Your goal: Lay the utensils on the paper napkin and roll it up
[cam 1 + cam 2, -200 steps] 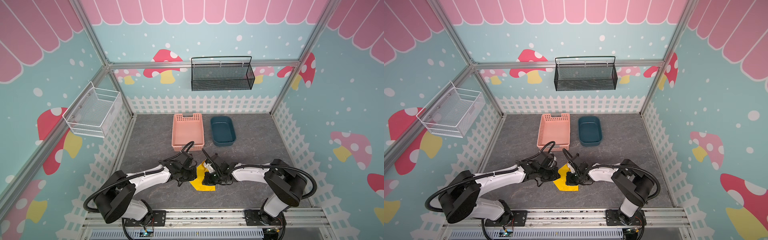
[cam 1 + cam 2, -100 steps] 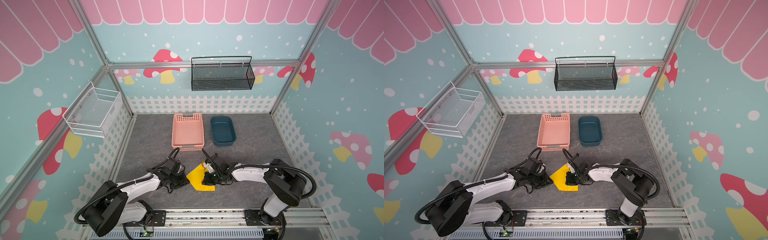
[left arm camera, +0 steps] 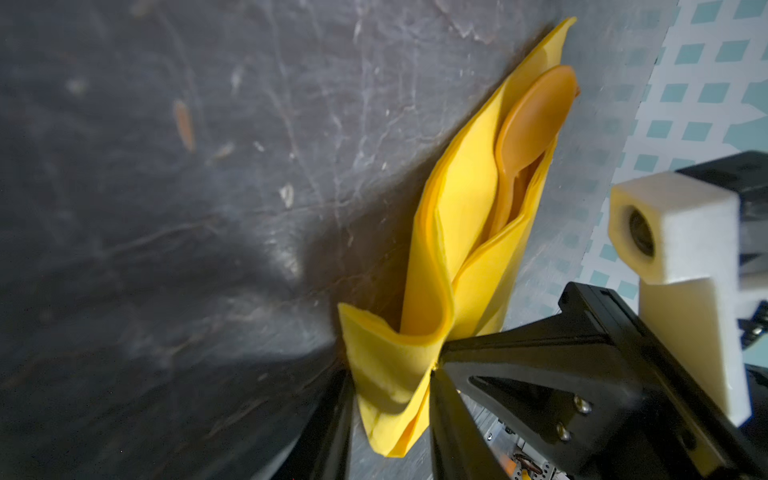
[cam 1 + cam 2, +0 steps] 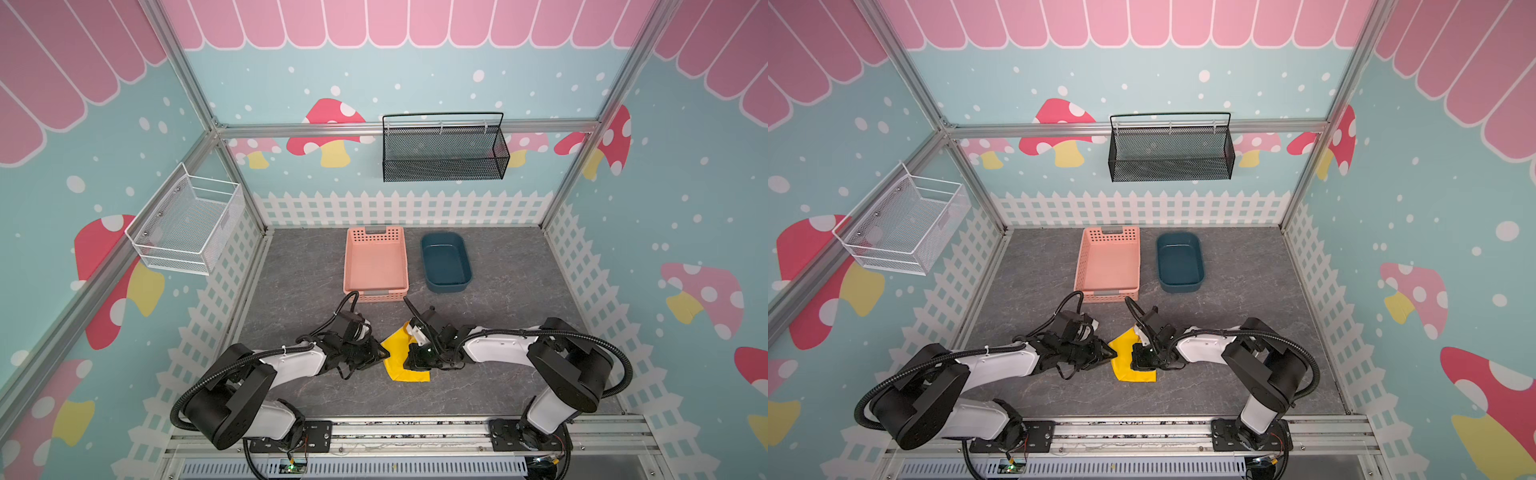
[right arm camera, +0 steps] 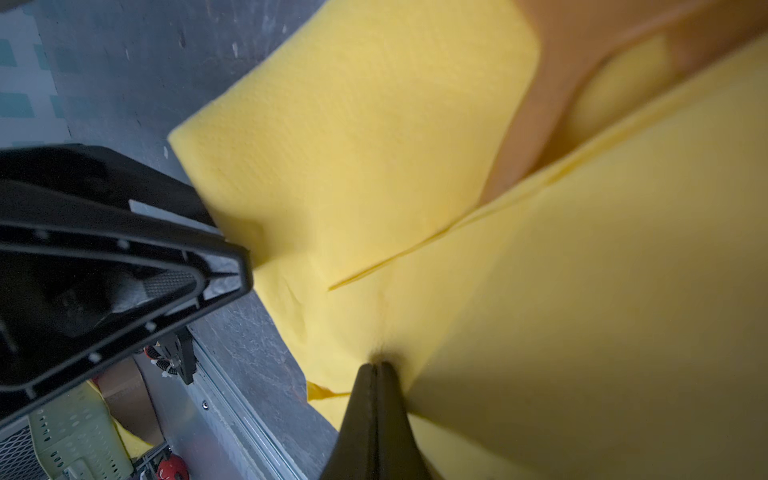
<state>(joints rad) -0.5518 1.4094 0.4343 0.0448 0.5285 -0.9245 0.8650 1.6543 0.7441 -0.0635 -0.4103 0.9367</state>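
Note:
The yellow paper napkin (image 4: 401, 359) (image 4: 1126, 362) lies folded over on the grey floor between my two grippers. In the left wrist view the napkin (image 3: 469, 216) wraps the utensils; the orange spoon (image 3: 530, 124) shows, its bowl sticking out of the fold, and part of another orange utensil under it. An orange piece (image 5: 552, 104) also peeks from the napkin (image 5: 374, 124) in the right wrist view. My left gripper (image 4: 383, 355) (image 4: 1112, 355) (image 3: 390, 376) is open, with the napkin's near folded end between its jaws. My right gripper (image 4: 410, 361) (image 4: 1137, 360) (image 5: 376, 366) is shut, its tips pressed onto the napkin's top layer.
A pink basket (image 4: 376, 287) and a dark blue tub (image 4: 448, 286) stand just behind the grippers. A black wire basket (image 4: 444, 166) hangs on the back wall, a white one (image 4: 187, 232) on the left wall. The metal rail (image 4: 395, 432) runs along the front.
My left gripper let go of the napkin, drew back to the left, then came back to the napkin's edge with its jaws apart. The right gripper stayed shut on the napkin.

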